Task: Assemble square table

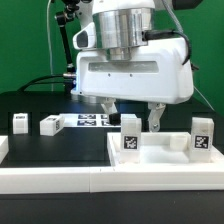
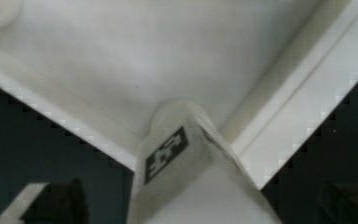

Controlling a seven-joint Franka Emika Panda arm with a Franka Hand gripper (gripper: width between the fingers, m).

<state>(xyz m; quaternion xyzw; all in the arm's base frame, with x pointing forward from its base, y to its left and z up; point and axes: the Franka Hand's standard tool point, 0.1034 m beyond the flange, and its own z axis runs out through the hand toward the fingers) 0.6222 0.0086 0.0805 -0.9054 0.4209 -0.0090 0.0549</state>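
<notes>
Straddling an upright leg, hand with fingers apart, black table, green backdrop.

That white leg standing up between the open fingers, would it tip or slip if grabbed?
The leg looks like stiff, solid plastic, so it probably won't flex in a grip. It stands taller than wide on the slab, so a sideways nudge may tip it, unless it's fixed there, which I cannot tell. Its smooth faces might slip a little.
</notes>
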